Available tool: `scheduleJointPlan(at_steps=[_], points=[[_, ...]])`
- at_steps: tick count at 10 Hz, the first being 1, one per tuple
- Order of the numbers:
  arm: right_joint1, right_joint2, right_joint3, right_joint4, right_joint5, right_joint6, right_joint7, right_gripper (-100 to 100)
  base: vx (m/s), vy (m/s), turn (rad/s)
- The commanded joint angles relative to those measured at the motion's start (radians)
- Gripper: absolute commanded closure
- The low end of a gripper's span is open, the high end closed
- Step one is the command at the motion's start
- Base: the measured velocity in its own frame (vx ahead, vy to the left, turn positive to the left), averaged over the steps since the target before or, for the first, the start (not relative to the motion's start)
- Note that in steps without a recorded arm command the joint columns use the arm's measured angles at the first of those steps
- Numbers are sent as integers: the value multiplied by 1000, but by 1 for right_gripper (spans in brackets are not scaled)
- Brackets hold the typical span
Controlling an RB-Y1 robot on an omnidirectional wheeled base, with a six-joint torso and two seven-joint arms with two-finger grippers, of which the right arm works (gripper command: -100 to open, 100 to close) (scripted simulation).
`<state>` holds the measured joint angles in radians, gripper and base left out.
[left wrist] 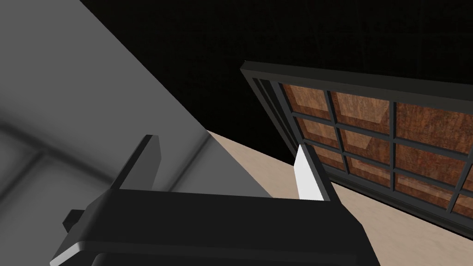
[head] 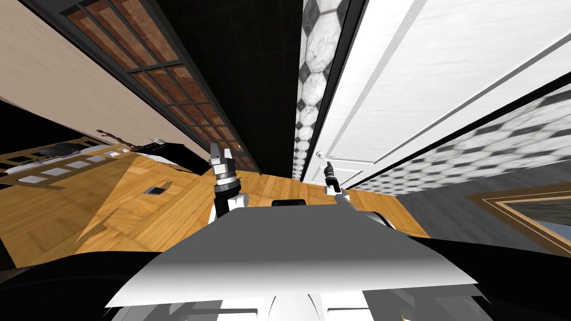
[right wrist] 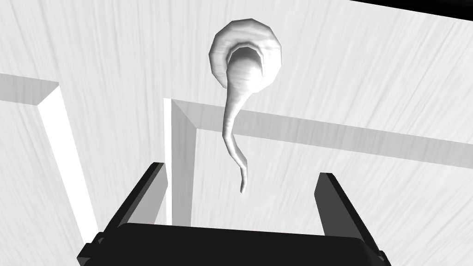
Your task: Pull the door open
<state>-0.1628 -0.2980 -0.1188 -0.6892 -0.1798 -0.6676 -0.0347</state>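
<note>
A white panelled door (head: pixel 424 83) stands ahead on my right, drawn with recessed panels (right wrist: pixel 323 194). Its pale curved lever handle (right wrist: pixel 235 124) hangs from a round rose, tapering to a thin tip. My right gripper (right wrist: pixel 240 184) is open just short of the door, the lever's tip lying between its two fingers without touching either. In the head view the right gripper (head: pixel 328 165) points at the small handle (head: pixel 320 154) near the door's edge. My left gripper (head: pixel 221 151) is raised to the left, open with nothing between its fingers (left wrist: pixel 307 173).
A dark-framed grid of brown panes (head: pixel 161 72) runs along the beige wall on the left. A black area (head: pixel 245 83) lies between it and a strip of black-and-white tiled wall (head: pixel 315 61). Wooden floor (head: pixel 111 206) spreads below, with low furniture (head: pixel 61 159) far left.
</note>
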Motion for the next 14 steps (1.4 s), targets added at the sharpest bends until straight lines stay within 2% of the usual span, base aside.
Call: scheduleJointPlan(at_steps=[1,3,4,5,6,8,9,10,14], points=[[6,-12,-8,9,-5,-6,-8,-100,106,-27,104],[8,-16,-11,12,-6,-9,-11,-100,164,-25,58],[15,-30,-20,22,-12,-16,-22,-100,158,-18,126],[15,-30,-20,22,-12,-16,-22,-100,132,-19,73],[21,-44,-29,32,-18,-24,-32,-100,159,-32,120],[28,-57,-38,42,-23,-31,-41,-100,211,-48,108],[33,-51,-36,28,-22,-26,-36,-100,77,-23,12],[33,-51,-36,28,-22,-26,-36,100,-8,2,-7],[33,-51,-36,28,-22,-26,-36,100,-19,4,0]])
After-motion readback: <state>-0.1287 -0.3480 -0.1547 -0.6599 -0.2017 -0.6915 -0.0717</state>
